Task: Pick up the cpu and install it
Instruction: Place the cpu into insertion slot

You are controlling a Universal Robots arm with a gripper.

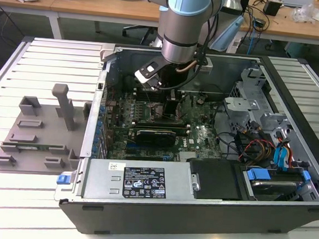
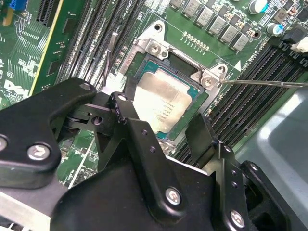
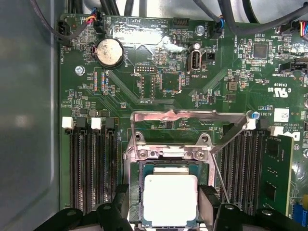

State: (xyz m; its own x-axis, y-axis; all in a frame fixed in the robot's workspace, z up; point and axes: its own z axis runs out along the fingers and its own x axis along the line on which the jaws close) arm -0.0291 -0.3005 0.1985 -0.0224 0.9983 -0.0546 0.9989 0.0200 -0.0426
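In the first wrist view the gripper (image 3: 168, 195) is seen spread, one finger on each side of the cpu (image 3: 171, 203). The cpu lies flat in the socket (image 3: 168, 155); whether the fingers touch it cannot be told. The cpu is best kept level and square to the socket, sideways drag is to be avoided, and the lever (image 3: 219, 180) beside it should be cleared.

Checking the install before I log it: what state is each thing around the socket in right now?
cpu: lying flat in the socket.
load plate: swung up, open.
retention lever: unlatched, swung clear.
gripper: open, one finger each side of the cpu.
computer case: on its side, panel off.
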